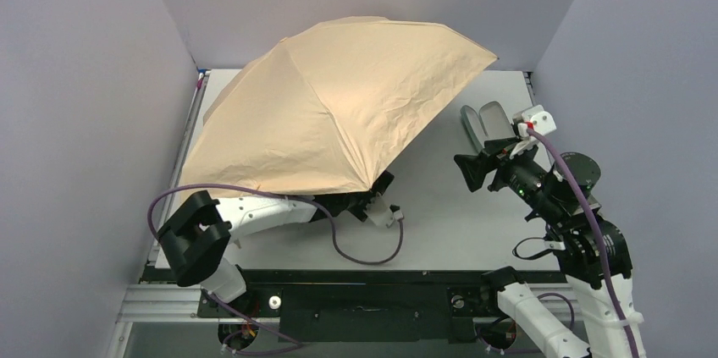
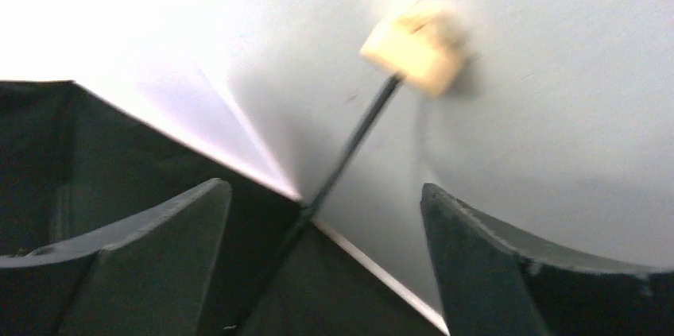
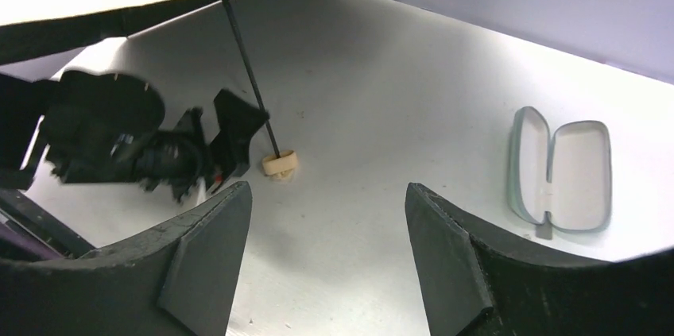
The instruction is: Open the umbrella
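The umbrella (image 1: 339, 108) stands open, its tan canopy tilted over the left and middle of the table. In the right wrist view its thin black shaft (image 3: 250, 82) slants down to the small beige handle knob (image 3: 280, 164), which rests on the table. My left gripper (image 1: 381, 187) sits under the canopy's near edge, right next to the knob. In the left wrist view its jaws are wide apart and the left gripper (image 2: 326, 201) is open; the shaft (image 2: 350, 145) runs between the fingers without touching either. My right gripper (image 3: 326, 193) is open and empty, aimed at the knob from the right.
A pale mint-green hard case (image 3: 560, 169) lies open on the table's right side, also seen behind the right gripper (image 1: 481, 125). Grey walls enclose the table on three sides. A purple cable (image 1: 356, 252) loops near the front edge.
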`<action>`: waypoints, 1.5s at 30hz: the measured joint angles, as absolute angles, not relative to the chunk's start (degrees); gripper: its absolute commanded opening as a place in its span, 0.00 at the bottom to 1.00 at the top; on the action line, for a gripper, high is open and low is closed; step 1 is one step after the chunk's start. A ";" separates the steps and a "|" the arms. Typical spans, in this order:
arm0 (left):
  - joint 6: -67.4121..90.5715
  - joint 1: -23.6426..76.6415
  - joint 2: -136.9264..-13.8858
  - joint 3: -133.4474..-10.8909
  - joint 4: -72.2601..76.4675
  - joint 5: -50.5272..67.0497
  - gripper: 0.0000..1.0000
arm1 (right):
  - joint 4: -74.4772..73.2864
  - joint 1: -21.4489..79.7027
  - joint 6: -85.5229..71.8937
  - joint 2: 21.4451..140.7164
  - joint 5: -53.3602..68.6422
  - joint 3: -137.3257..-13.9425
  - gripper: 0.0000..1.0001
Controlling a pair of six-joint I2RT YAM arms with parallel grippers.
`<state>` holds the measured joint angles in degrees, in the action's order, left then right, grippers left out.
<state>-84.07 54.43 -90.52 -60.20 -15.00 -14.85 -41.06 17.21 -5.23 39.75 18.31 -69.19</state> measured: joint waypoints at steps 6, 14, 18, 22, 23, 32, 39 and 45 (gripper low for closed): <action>-65.49 61.98 -86.43 -52.47 -16.69 -12.49 0.97 | -42.15 17.19 -2.70 36.03 16.36 -66.37 0.70; -45.28 62.15 -74.22 -47.88 -18.76 -9.17 0.97 | -44.14 16.84 2.59 32.84 12.08 -59.99 0.71; -43.33 64.71 -60.62 -41.34 -21.17 -4.25 0.97 | -44.69 16.84 6.28 29.65 9.41 -57.04 0.71; -43.97 68.66 -53.32 -38.04 -26.35 -1.34 0.97 | -45.17 16.84 10.17 27.92 7.46 -55.27 0.71; -44.23 68.71 -52.42 -37.15 -27.42 -1.04 0.97 | -45.19 16.84 11.33 27.90 6.96 -55.00 0.71; -47.83 55.83 -44.66 -28.12 -32.40 -2.15 0.97 | -46.28 16.84 19.84 25.93 1.74 -50.11 0.72; -47.09 53.74 -35.24 -18.90 -27.31 -9.63 0.97 | -46.22 16.84 25.17 23.18 -2.59 -43.68 0.72; -46.52 52.10 -30.39 -12.14 -19.18 -19.33 0.97 | -45.39 16.84 30.72 19.05 -5.76 -34.41 0.75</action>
